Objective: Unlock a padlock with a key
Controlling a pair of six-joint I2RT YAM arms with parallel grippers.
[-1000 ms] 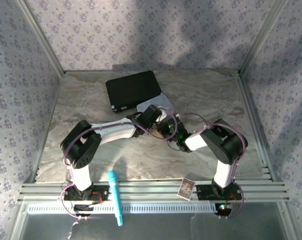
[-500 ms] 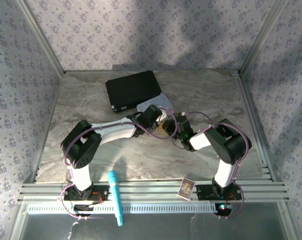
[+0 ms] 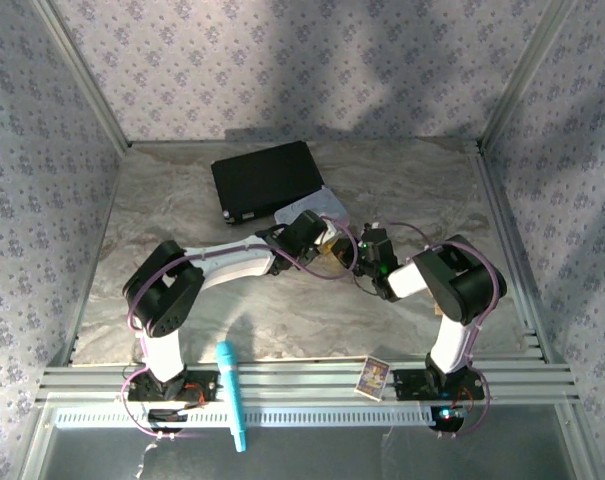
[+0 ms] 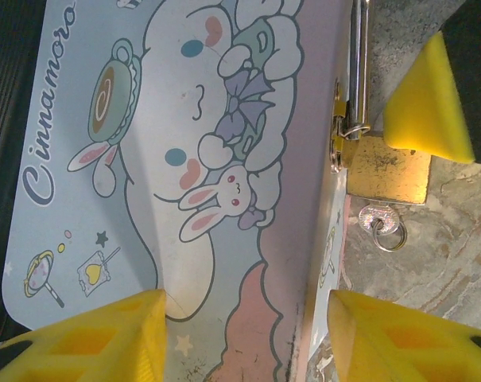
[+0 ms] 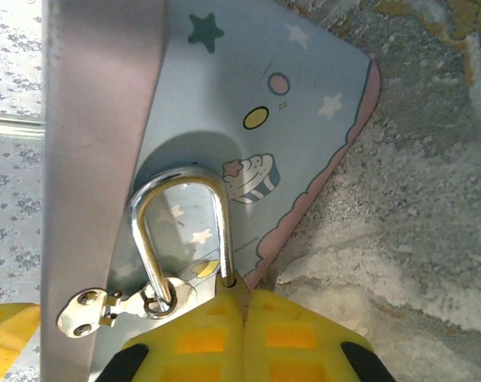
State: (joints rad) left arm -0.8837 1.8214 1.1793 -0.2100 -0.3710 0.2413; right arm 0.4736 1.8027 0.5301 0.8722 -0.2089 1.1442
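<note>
- The padlock (image 4: 383,171) is hanging on the latch (image 5: 105,306) at the tin box's (image 4: 224,79) long side.
- Its long axis is running along that side, the shackle (image 5: 222,231) through the latch.
- The key (image 4: 379,216) is sticking out of the padlock's opposite end.
- The right gripper (image 5: 244,334) is pressing its jaws together at the shackle's foot.
- The left gripper (image 4: 246,306) is keeping its jaws spread across the tin box's end.

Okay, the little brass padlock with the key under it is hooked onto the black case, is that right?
Not the black case. The padlock, with the key under it, is hooked onto the pastel tin box, as the left wrist view shows.
</note>
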